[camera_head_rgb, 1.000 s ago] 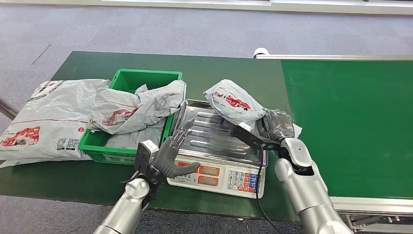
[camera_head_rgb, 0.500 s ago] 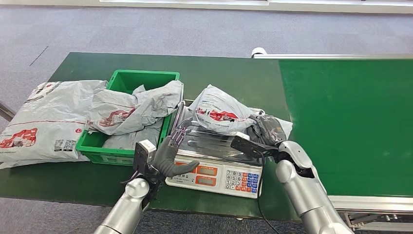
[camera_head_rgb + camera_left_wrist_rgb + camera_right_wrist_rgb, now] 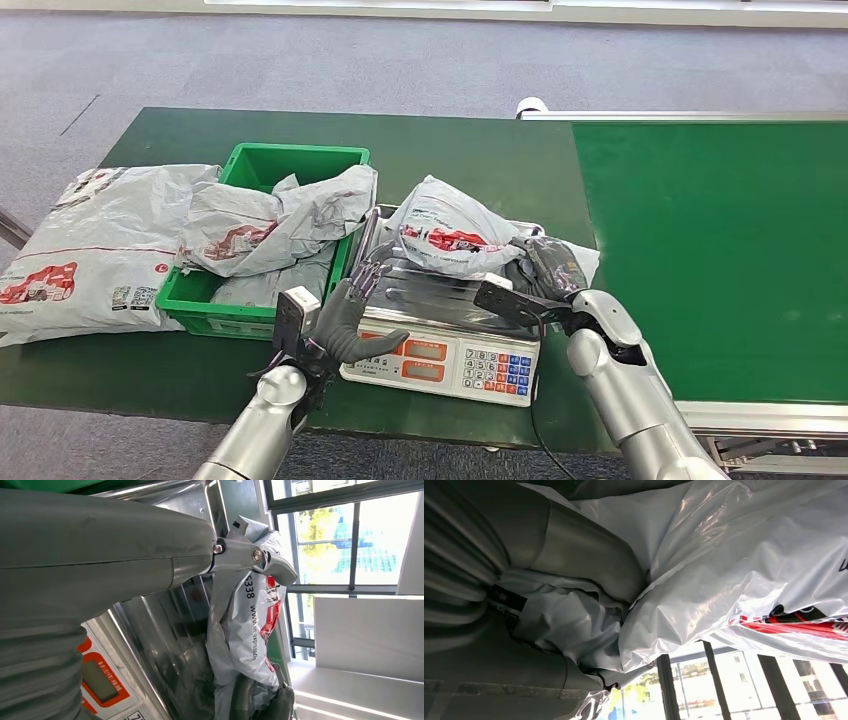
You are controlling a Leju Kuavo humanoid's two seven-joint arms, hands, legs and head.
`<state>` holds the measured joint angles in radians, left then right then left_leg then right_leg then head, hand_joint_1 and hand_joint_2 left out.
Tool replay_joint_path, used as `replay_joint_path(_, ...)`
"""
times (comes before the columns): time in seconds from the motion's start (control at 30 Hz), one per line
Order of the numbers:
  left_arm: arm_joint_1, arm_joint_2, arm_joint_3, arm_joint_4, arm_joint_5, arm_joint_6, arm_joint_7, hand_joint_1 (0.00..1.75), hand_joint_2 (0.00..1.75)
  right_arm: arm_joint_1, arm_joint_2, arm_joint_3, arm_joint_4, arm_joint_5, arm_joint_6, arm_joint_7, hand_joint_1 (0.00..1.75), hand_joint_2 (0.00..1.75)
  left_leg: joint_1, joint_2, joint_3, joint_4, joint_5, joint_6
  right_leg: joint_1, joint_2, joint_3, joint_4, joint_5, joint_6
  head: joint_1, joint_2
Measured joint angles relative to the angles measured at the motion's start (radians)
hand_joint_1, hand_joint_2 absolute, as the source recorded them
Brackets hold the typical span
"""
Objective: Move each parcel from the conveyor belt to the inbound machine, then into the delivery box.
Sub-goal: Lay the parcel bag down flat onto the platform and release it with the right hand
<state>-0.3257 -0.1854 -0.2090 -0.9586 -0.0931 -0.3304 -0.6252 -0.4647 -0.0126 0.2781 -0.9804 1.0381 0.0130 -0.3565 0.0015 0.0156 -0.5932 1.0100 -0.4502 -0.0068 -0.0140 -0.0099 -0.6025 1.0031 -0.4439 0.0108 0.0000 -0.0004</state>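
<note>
A grey plastic parcel [image 3: 448,232] with red print lies on the steel pan [image 3: 420,290] of the weighing scale [image 3: 440,352]. My right hand [image 3: 548,266] grips the parcel's bunched right end; in the right wrist view the plastic [image 3: 744,560] is crumpled against my thumb [image 3: 584,555]. My left hand [image 3: 346,316] is open with its fingers spread, at the scale's left front corner, holding nothing. The left wrist view looks along my index finger toward the same parcel [image 3: 250,625] on the pan [image 3: 165,625].
A green bin [image 3: 292,154] left of the scale holds several grey parcels, one [image 3: 285,215] draped over its rim. A large parcel [image 3: 90,240] lies on the table at far left. The green conveyor belt [image 3: 720,250] runs to the right of the scale.
My right hand has shifted the parcel a little left on the scale pan. The left hand has stayed where it was.
</note>
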Motion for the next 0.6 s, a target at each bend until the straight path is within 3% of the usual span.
replay_joint_path(0.03, 0.0, 0.0, 0.0, 0.0, 0.0, 0.0, 0.0, 0.0, 1.75, 0.0, 0.0, 0.001, 0.0, -0.004, 0.003, -0.001, 0.16, 1.75, 0.0, 0.0, 0.0, 0.0, 0.0, 0.0, 0.0, 0.0, 0.0, 0.0, 0.0, 0.0, 0.0, 0.0)
replay_joint_path(0.07, 0.0, 0.0, 0.0, 0.0, 0.002, 0.0, 0.0, 0.0, 1.75, 0.0, 0.0, 0.002, 0.0, -0.01, 0.007, -0.004, 0.02, 1.75, 0.0, 0.0, 0.0, 0.0, 0.0, 0.0, 0.0, 0.0, 0.0, 0.0, 0.0, 0.0, 0.0, 0.0)
replay_joint_path(0.6, 0.001, 0.0, 0.0, -0.017, 0.029, 0.024, -0.01, 0.0, 1.75, 0.049, -0.002, 0.01, -0.082, -0.178, 0.041, -0.106, 0.0, 1.75, 0.0, -0.001, -0.001, 0.0, 0.0, 0.0, 0.0, 0.0, 0.0, 0.0, 0.0, 0.0, 0.0, 0.0)
